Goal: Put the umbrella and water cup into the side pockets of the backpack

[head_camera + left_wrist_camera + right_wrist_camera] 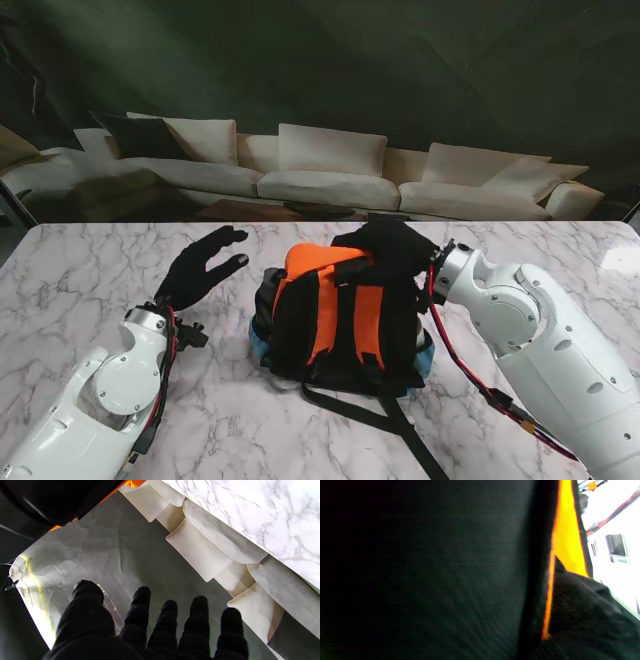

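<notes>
While the right hand [392,243] presses on the backpack [340,325] top, grip hidden, the left hand [200,268] hovers open and empty beside it. Umbrella and cup are partly visible, already pocketed. Orange-and-black pack sits mid-table; next, check both pockets.

Marble table [90,270]; cream sofa [320,175] beyond, against dark backdrop.
</notes>
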Robot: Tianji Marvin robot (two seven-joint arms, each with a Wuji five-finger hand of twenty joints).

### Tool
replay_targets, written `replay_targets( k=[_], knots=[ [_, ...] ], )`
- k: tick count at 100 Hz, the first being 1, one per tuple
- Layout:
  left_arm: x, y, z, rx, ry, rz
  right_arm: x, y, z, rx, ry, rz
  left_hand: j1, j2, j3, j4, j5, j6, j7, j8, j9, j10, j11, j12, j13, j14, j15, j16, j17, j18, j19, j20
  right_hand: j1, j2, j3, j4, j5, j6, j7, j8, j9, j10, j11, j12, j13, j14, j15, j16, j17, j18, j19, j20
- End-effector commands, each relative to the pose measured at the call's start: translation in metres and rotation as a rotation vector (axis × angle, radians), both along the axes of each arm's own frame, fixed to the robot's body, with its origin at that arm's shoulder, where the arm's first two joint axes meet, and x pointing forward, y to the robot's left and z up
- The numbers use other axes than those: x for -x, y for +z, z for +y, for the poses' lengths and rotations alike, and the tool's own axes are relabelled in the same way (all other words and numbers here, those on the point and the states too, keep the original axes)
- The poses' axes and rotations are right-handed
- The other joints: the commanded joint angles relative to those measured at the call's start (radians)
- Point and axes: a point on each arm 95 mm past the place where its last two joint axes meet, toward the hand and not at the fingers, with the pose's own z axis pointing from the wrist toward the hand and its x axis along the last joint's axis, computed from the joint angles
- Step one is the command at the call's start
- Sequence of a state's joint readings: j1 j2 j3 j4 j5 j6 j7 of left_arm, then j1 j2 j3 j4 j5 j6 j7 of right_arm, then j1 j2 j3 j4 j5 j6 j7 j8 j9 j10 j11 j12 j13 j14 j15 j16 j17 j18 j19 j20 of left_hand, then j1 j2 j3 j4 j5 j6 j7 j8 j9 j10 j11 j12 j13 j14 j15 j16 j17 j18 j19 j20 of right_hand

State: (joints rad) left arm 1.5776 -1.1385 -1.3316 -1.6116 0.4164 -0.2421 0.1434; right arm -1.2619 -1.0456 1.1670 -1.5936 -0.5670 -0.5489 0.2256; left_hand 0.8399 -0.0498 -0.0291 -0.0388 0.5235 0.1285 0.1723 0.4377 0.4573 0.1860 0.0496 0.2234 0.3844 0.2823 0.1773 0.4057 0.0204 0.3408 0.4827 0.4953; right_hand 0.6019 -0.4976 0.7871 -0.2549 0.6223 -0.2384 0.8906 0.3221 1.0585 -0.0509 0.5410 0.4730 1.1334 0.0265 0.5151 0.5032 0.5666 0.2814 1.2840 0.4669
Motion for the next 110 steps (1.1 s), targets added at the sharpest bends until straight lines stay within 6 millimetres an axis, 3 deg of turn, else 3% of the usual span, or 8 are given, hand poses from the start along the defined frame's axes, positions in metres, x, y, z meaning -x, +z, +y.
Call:
replay_targets(
  k=[1, 5, 8, 33, 42, 63, 97, 110],
  knots=[
    [0.002, -0.009, -0.005, 0.022, -0.020, 0.034, -0.004, -0.013, -0.003, 0.015, -0.026, 0.036, -0.014, 0.046, -0.003, 0.019, -0.027, 0.000, -0.016, -0.011, -0.023, 0.002, -0.001, -0.007, -0.025, -0.029, -0.009, -0.012, -0.001, -0.025, -0.030, -0.016, -0.077, 0.052, 0.087, 0.046, -0.064, -0.033, -0.130, 0.012, -0.128, 0.008, -0.042, -0.052, -0.099, -0.002, -0.129, -0.033, -0.085, 0.024, -0.074, -0.017],
    [0.002, -0.010, -0.005, 0.014, -0.020, 0.037, -0.005, -0.015, -0.004, 0.015, -0.032, 0.044, -0.014, 0.045, -0.003, 0.020, -0.027, 0.003, -0.015, -0.011, -0.016, 0.004, 0.005, -0.003, -0.024, -0.027, -0.005, -0.010, -0.002, -0.026, -0.031, -0.016, -0.165, 0.073, 0.104, 0.127, -0.079, 0.006, -0.235, 0.069, -0.208, 0.026, -0.055, -0.079, -0.173, 0.013, -0.184, -0.062, -0.138, 0.028, -0.115, -0.025],
    [0.002, -0.011, -0.005, 0.010, -0.019, 0.039, -0.005, -0.017, -0.004, 0.014, -0.037, 0.049, -0.015, 0.045, -0.004, 0.020, -0.027, 0.005, -0.015, -0.011, -0.011, 0.003, 0.009, 0.000, -0.024, -0.029, -0.003, -0.009, -0.006, -0.022, -0.033, -0.016, -0.209, 0.084, 0.086, 0.149, -0.113, 0.031, -0.283, 0.098, -0.281, 0.042, -0.066, -0.095, -0.239, 0.031, -0.225, -0.088, -0.185, 0.029, -0.150, -0.034],
    [0.003, -0.009, -0.005, 0.002, -0.017, 0.026, -0.002, -0.008, -0.007, -0.002, -0.056, 0.028, -0.018, 0.044, -0.004, 0.020, -0.035, 0.005, -0.018, -0.012, -0.010, 0.002, 0.010, 0.008, -0.025, -0.032, -0.003, -0.006, -0.020, -0.004, -0.058, -0.018, -0.380, 0.053, -0.121, 0.152, -0.325, 0.201, -0.489, 0.095, -0.679, 0.145, -0.150, -0.231, -0.619, 0.170, -0.423, -0.305, -0.413, 0.069, -0.429, -0.132],
    [0.003, -0.009, -0.005, 0.003, -0.012, 0.029, 0.001, 0.001, -0.007, -0.024, -0.062, 0.018, -0.021, 0.045, -0.004, 0.020, -0.051, 0.011, -0.025, -0.014, -0.014, 0.002, 0.010, 0.011, -0.028, -0.032, -0.005, -0.005, -0.023, 0.001, -0.069, -0.018, -0.406, 0.035, -0.190, 0.152, -0.369, 0.254, -0.546, 0.077, -0.747, 0.175, -0.194, -0.257, -0.683, 0.202, -0.453, -0.358, -0.441, 0.084, -0.492, -0.175],
    [0.004, -0.010, -0.005, -0.010, -0.016, 0.042, 0.006, 0.026, -0.012, -0.114, -0.084, -0.012, -0.037, 0.050, -0.006, 0.020, -0.113, 0.023, -0.051, -0.023, -0.088, 0.003, -0.010, 0.011, -0.070, -0.037, -0.019, -0.006, -0.032, -0.004, -0.098, -0.011, -0.447, 0.042, -0.182, 0.151, -0.387, 0.319, -0.604, 0.058, -0.762, 0.235, -0.249, -0.287, -0.702, 0.226, -0.459, -0.402, -0.427, 0.108, -0.530, -0.217],
    [0.004, -0.008, -0.003, 0.017, 0.012, 0.026, 0.020, 0.065, -0.046, -0.267, -0.187, -0.142, -0.033, 0.051, -0.003, 0.021, -0.110, 0.031, -0.049, -0.022, -0.044, 0.001, 0.009, 0.026, -0.056, -0.037, -0.009, 0.002, -0.008, -0.001, -0.119, 0.018, -0.345, 0.215, -0.300, 0.176, -0.345, 0.250, -0.579, 0.093, -0.707, 0.182, -0.196, -0.259, -0.625, 0.136, -0.391, -0.333, -0.401, 0.066, -0.438, -0.169],
    [0.004, -0.008, -0.002, 0.026, 0.021, 0.021, 0.028, 0.068, -0.066, -0.335, -0.312, -0.190, -0.025, 0.053, -0.002, 0.022, -0.099, 0.033, -0.044, -0.021, -0.006, 0.001, 0.025, 0.037, -0.042, -0.031, -0.002, 0.007, -0.002, -0.002, -0.116, 0.031, 0.002, 0.431, -0.609, 0.219, -0.289, 0.218, -0.532, 0.099, -0.637, 0.145, -0.178, -0.247, -0.583, 0.120, -0.376, -0.320, -0.375, 0.056, -0.402, -0.160]
  ],
)
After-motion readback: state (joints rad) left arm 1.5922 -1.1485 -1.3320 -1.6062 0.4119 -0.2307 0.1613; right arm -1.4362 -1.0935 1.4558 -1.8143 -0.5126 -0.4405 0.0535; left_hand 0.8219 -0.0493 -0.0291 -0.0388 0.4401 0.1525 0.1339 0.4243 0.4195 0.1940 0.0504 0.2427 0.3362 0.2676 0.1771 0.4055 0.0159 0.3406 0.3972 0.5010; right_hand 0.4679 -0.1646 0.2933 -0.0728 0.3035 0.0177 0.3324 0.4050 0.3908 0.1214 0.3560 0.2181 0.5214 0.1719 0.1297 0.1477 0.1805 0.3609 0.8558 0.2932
